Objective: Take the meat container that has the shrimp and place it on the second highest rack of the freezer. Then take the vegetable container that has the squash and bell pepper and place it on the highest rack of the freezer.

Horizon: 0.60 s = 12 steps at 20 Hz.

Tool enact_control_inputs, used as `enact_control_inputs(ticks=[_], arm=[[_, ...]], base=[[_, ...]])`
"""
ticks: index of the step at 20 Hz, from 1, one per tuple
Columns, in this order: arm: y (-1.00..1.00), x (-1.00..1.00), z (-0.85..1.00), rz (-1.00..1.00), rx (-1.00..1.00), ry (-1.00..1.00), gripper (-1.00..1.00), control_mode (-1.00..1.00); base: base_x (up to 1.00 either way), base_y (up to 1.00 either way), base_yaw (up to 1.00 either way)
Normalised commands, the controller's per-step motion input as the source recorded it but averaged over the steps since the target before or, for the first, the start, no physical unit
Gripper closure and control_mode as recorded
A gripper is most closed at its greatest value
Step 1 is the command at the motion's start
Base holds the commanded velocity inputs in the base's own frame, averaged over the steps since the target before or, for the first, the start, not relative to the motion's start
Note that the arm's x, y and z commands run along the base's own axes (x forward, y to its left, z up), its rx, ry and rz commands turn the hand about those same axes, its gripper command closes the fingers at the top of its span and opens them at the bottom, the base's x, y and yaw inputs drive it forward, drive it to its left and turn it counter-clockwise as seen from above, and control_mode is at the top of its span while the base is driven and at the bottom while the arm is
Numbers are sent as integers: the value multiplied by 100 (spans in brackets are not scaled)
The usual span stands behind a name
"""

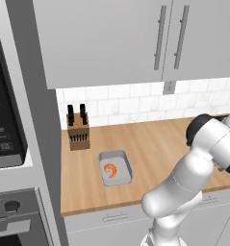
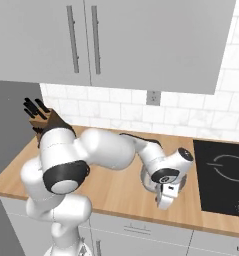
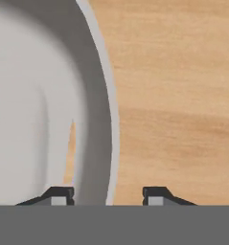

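Straddling the container's (image 3: 49, 95) rim wall, my pincer (image 3: 108, 194) stands half open, one finger inside, nothing gripped yet

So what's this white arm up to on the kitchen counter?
The arm has reached down to a round grey container on the wooden counter, beside the black cooktop. Its gripper straddles the container's rim, one fingertip inside the wall and one outside, with the jaws partly apart and not yet clearly gripping. Further along the counter, a grey tray holding a shrimp sits untouched near a knife block.
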Motion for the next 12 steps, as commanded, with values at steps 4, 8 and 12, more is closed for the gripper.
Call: enact_control_inputs(ticks=[4,8,12], arm=[[5,-3,-29,0,-6,-8,100,-100],[0,-17,-3,0,-10,-17,100,-100],[0,-34,19,1,-9,-20,100,-100]], base=[[0,0,0],[0,0,0],[0,0,0]])
